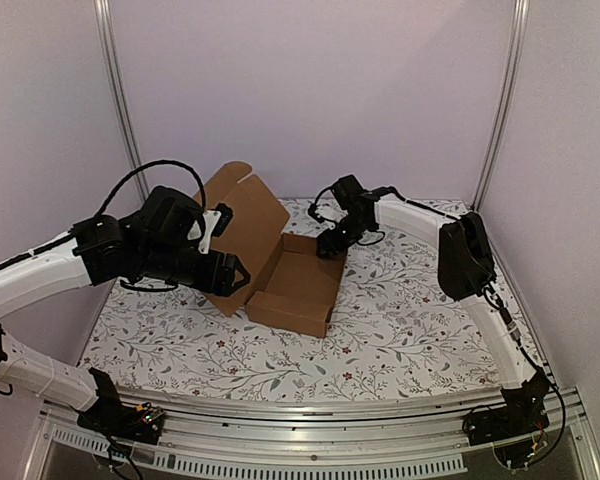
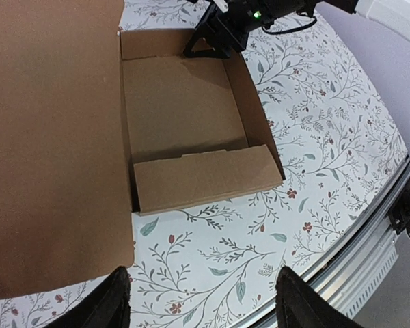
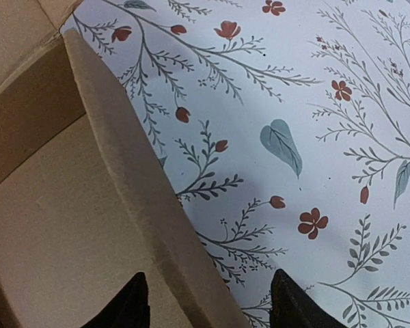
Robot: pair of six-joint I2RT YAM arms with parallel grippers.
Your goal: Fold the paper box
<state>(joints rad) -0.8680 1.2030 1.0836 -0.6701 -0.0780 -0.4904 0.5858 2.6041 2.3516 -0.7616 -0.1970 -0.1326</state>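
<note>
The paper box (image 1: 302, 285) is plain brown cardboard, a shallow open tray in the middle of the table with its big lid panel (image 1: 242, 222) raised at the left. My left gripper (image 1: 232, 272) is open and empty, hovering in front of the lid; in its wrist view (image 2: 205, 306) the lid (image 2: 51, 137) fills the left and the tray (image 2: 181, 102) lies ahead. My right gripper (image 1: 330, 243) is open at the tray's far right corner. In its wrist view (image 3: 208, 306) the jaws straddle the tray's side wall (image 3: 123, 171) without closing on it.
The table carries a white cloth with a floral print (image 1: 420, 320). An aluminium rail (image 1: 310, 425) runs along the near edge. Metal posts (image 1: 118, 90) and pale walls close in the back and sides. The right gripper also shows in the left wrist view (image 2: 219, 34).
</note>
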